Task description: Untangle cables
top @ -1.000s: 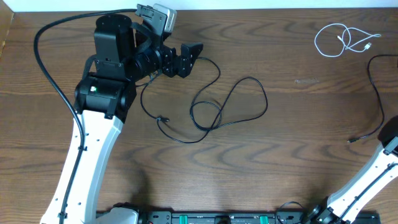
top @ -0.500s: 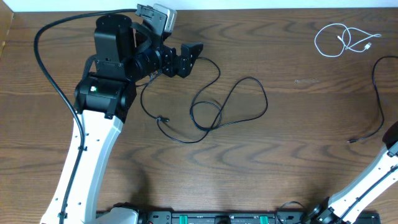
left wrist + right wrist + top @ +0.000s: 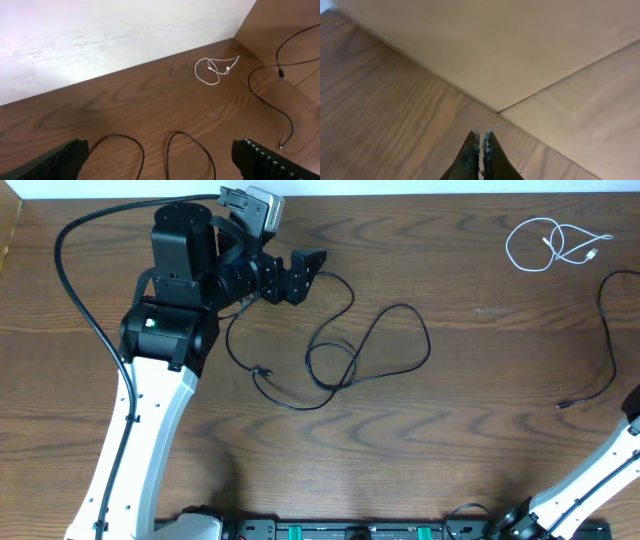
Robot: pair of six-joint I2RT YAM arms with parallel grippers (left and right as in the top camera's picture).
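The thin black cable (image 3: 350,377) lies in loose, crossing loops in the middle of the brown wooden table (image 3: 480,460), with one run leading up beside my left gripper (image 3: 308,277). The thin white cable (image 3: 548,245) sits coiled alone in the far right corner, well apart, so I judge the two already separated. Both should be light, limp and a little slippery, sagging wherever I lift. I'd pinch a straight run near a plug rather than a crossing, and pull gently so the plugs don't snag. The left gripper's jaws stand wide apart with nothing between them, above the black loops. The right gripper (image 3: 481,137) is pressed together on another thin black cord, out by the table's edge. Against a second ago, both cables and the left arm are unmoved. Only the white right arm (image 3: 600,465) has slid further out of the overhead view, and that other thin black cord (image 3: 611,345) by the right edge has shifted slightly.
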